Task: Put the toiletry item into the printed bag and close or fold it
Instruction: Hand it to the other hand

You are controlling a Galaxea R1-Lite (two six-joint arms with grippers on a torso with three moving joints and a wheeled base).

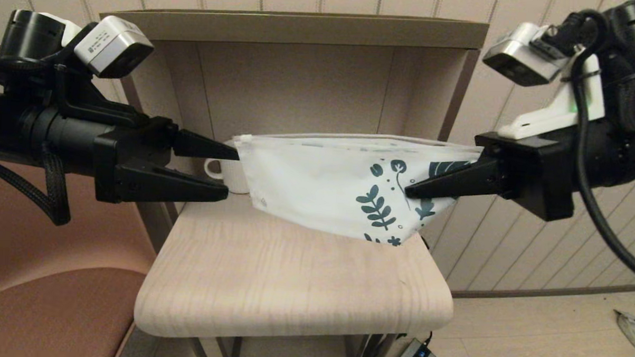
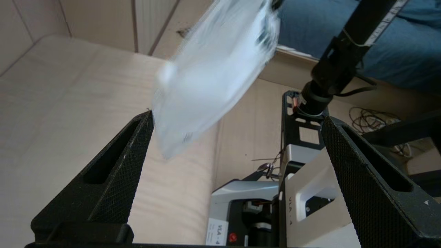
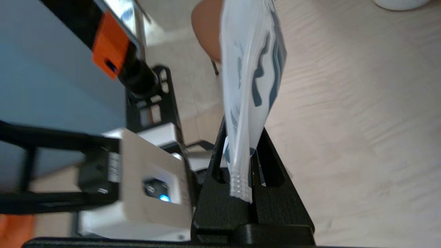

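Head view: soft white leaf-printed bag (image 1: 349, 179) hangs above the pale wooden worktop (image 1: 292, 283).
Right gripper (image 1: 408, 192) fingers clench its printed end; left gripper (image 1: 232, 173) fingers gape, released; closing probably comes next.

The head camera is looking forward and down onto the counter (image 1: 292, 283); both wrist cameras are peering close along their fingers, all three sharing the printed bag (image 1: 343, 184) hanging above it

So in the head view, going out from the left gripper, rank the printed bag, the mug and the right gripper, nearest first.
1. printed bag: its corner at the left gripper tips.
2. mug: just behind those tips; nearly tied with the bag.
3. right gripper: at the bag's far, printed end.
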